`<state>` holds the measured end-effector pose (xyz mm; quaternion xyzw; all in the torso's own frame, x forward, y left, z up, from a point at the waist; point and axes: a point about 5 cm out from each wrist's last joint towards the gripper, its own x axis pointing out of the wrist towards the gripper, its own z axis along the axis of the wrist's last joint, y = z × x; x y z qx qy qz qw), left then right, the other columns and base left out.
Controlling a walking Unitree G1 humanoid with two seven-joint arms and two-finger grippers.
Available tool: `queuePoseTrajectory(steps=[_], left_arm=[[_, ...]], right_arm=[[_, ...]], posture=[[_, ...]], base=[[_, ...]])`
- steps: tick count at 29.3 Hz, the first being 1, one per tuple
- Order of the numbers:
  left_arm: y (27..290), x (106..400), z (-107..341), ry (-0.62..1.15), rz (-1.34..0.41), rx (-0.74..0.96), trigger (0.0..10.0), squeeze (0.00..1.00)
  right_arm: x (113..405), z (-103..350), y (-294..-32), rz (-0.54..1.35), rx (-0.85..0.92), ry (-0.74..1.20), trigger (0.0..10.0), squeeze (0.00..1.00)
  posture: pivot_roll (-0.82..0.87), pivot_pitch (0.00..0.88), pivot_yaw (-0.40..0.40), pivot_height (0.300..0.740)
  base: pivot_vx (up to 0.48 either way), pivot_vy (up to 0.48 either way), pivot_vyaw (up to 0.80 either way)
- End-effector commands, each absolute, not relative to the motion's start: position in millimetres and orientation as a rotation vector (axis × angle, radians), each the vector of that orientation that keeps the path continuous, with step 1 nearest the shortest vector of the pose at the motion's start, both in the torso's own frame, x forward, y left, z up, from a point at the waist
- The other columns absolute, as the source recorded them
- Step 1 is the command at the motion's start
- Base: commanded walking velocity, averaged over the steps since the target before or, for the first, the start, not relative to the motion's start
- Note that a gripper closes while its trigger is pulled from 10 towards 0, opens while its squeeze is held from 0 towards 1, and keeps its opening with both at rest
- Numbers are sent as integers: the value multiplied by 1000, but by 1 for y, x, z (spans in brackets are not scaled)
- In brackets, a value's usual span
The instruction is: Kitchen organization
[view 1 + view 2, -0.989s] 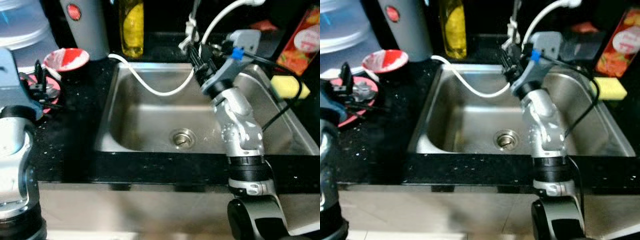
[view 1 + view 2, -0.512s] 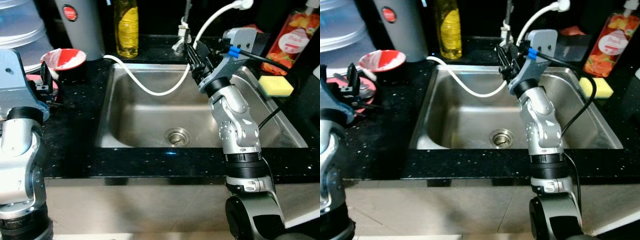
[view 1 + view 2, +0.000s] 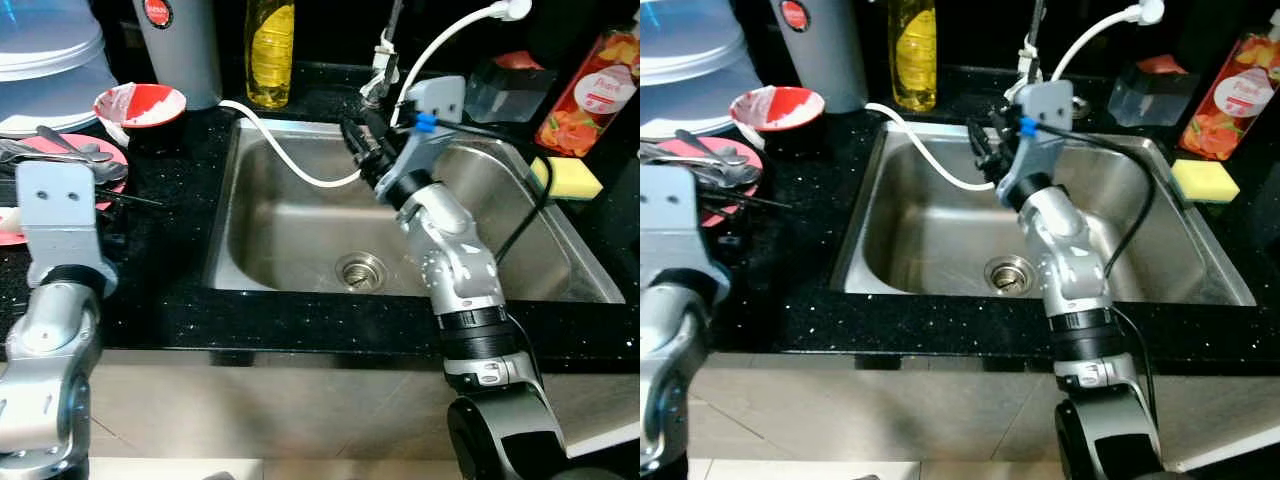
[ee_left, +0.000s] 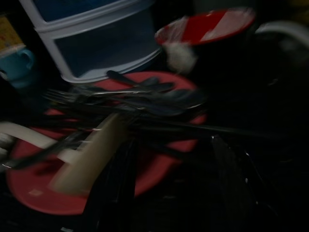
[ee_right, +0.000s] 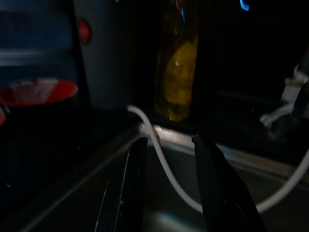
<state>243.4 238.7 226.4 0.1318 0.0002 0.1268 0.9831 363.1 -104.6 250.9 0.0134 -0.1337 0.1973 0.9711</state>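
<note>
Left counter: a pink plate [image 3: 20,225] heaped with loose cutlery [image 3: 70,160] lies on the black countertop [image 3: 170,250], beside stacked white tubs [image 3: 50,60]; nothing here looks sorted yet.
Left gripper [image 4: 169,188]: hovers just above the plate's near edge, its two dark fingers apart and holding nothing.
Red bowl [image 3: 140,103]: stands behind the plate, next to a grey canister [image 3: 185,45]; some white matter lies inside.
Yellow bottle [image 3: 270,50]: upright at the sink's back left corner.
Sink [image 3: 290,250]: basin bare except for a white hose [image 3: 290,160] looping across it from the counter.
Right gripper [image 5: 166,188]: raised over the basin near the hose, fingers apart, empty.
Right counter: yellow sponge [image 3: 567,177] and a red-labelled bottle [image 3: 590,90] stand on the far side.
Progress (judged): early; cutlery, plate and bowl remain to be put away.
</note>
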Motion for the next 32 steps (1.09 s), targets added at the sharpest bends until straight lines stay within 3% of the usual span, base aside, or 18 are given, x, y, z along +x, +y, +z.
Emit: queuePoseTrajectory(steps=[1,7,12,15,18,22,24,29,32], left_arm=[[255,248,229,17,290,322,10000,0],[256,265,220,62,232,283,10000,0],[252,269,215,72,223,375,10000,0],[232,274,226,-29,42,389,10000,0],[226,278,234,-81,-15,364,10000,0],[234,287,242,-91,64,363,10000,0],[255,295,256,-109,203,321,10000,0],[265,297,265,-145,225,265,10000,0],[273,303,253,-74,234,206,10000,0]], right_arm=[[370,244,-122,330,0,-218,10000,0],[371,245,-153,120,-1,-208,10000,0],[366,238,-154,116,1,-211,10000,0],[363,237,-159,85,-1,-216,10000,0],[363,242,-165,59,-10,-237,10000,0],[362,249,-176,15,-9,-265,10000,0],[360,251,-182,-8,-7,-283,10000,0],[358,254,-178,20,-16,-305,10000,0],[358,263,-168,84,-57,-339,10000,0]], posture=[[124,26,-41,740],[59,21,-11,740],[49,12,10,740],[12,10,50,740],[4,3,63,740],[0,0,78,740],[-3,0,84,740],[-8,0,79,740],[-19,0,80,740]], base=[[0,0,0],[0,0,0],[0,0,0],[0,0,0],[0,0,0],[0,0,0],[0,0,0],[0,0,0],[0,0,0]])
